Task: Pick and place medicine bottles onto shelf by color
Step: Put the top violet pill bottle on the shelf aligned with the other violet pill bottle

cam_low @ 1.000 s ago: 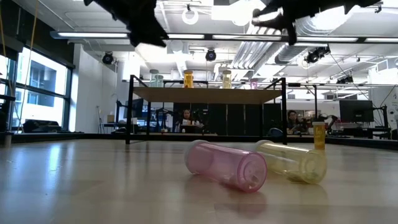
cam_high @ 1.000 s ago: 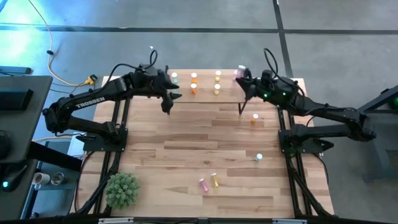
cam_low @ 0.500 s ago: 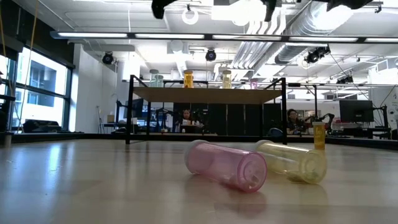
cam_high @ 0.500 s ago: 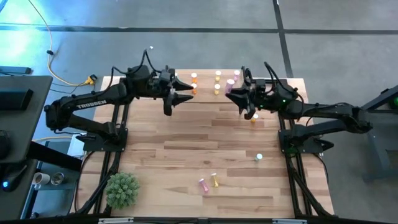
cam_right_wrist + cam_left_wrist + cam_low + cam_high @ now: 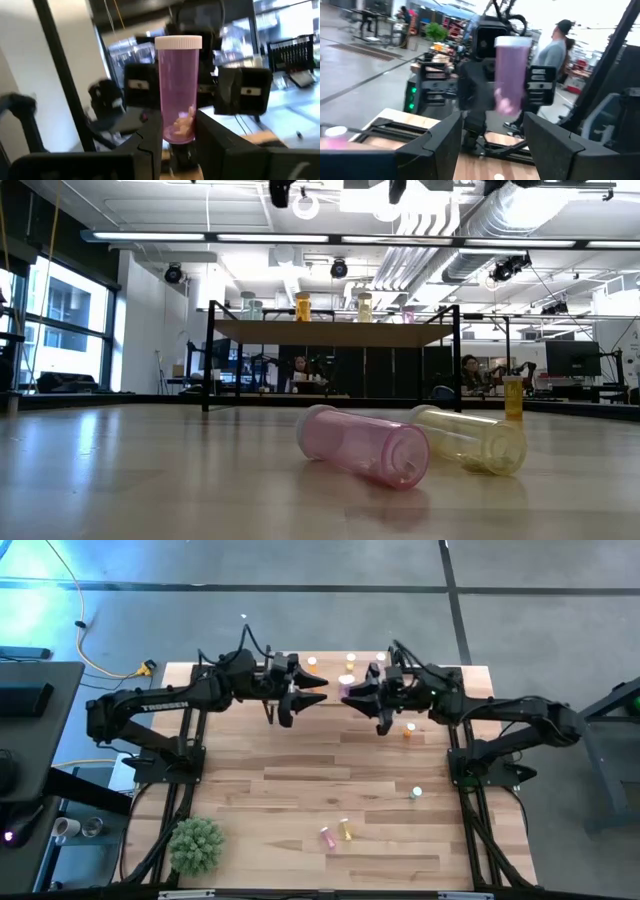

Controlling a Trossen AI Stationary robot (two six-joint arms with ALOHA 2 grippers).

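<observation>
From above, the right gripper and the left gripper face each other over the low light-wood shelf; four bottles remain on the table. In the low view, several bottles already stand on the shelf. The right wrist view shows the translucent pink white-capped bottle clamped upright — the left wrist view shows the left fingers spread, empty.

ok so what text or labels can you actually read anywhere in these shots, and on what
"TROSSEN": white letters along the left arm, high view.
Pink bottle held in the right tool: no label or print visible.
Bottles on the shelf and table: no readable print.
Screens and signs in the room behind: too small or blurred to read.
</observation>
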